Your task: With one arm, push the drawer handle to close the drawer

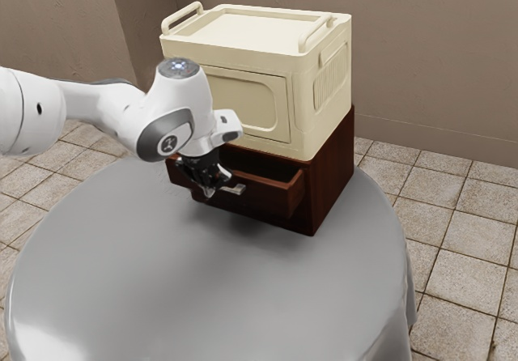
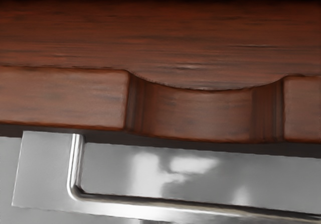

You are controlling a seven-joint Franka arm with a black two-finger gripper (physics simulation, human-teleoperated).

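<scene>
1. The drawer (image 1: 271,196) stands partly open, jutting from a dark reddish-brown wooden cabinet (image 1: 330,175); its hollow inside shows behind the front.
2. The metal drawer handle (image 1: 235,189) is on the outer face of the drawer front; in the wrist view its bar bends at a rounded corner, beside a curved notch (image 2: 203,114) in the front's upper edge.
3. The black gripper (image 1: 210,192) points downward at the drawer front, right by the handle's end toward the exterior view's left. I cannot tell whether it touches the handle.
4. I cannot tell whether the fingers are apart or together.
5. The white arm (image 1: 97,106) reaches in from the exterior view's left.
6. A cream box (image 1: 320,134) with two raised grips rests on top of the cabinet.
7. The cabinet stands on a round worktop (image 1: 162,288) draped in grey, above a tiled floor (image 1: 461,280).
</scene>
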